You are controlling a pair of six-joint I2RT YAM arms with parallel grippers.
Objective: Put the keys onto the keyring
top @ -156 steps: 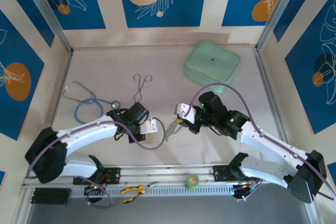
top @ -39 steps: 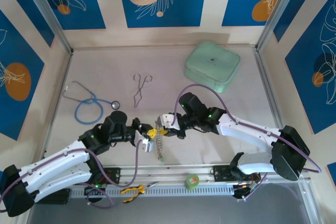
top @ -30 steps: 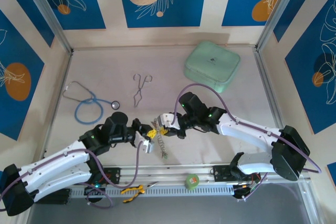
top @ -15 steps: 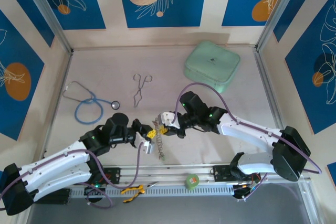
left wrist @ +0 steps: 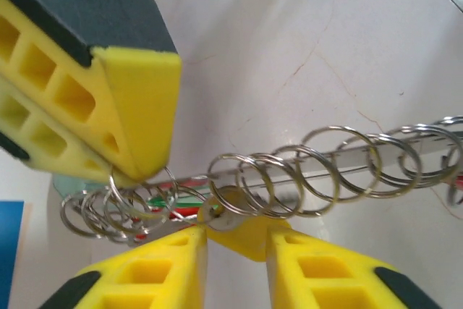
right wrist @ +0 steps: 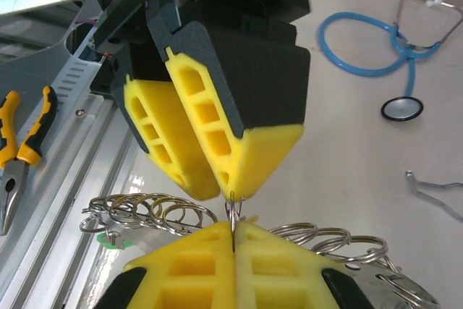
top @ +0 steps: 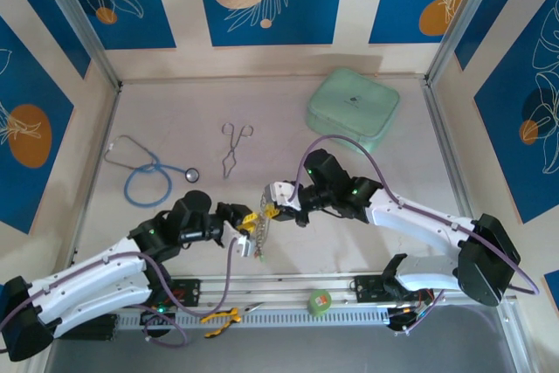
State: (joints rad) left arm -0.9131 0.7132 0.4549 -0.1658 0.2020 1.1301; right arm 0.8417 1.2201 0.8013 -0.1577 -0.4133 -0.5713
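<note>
Keyring, a chain of linked wire loops, hangs between the two arms over the near part of the table. The right fingers are closed on one loop, I'd say to steady it for threading. The left fingers stand slightly apart with the yellow key in the gap; I cannot tell if they pinch it. I count one yellow key and over a dozen overlapping loops. Farther back lie one stethoscope and one forceps.

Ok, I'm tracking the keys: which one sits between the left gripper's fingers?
The yellow-headed key, in the gap between the left gripper's fingers. The green head and the red head show farther back, behind the rings.
</note>
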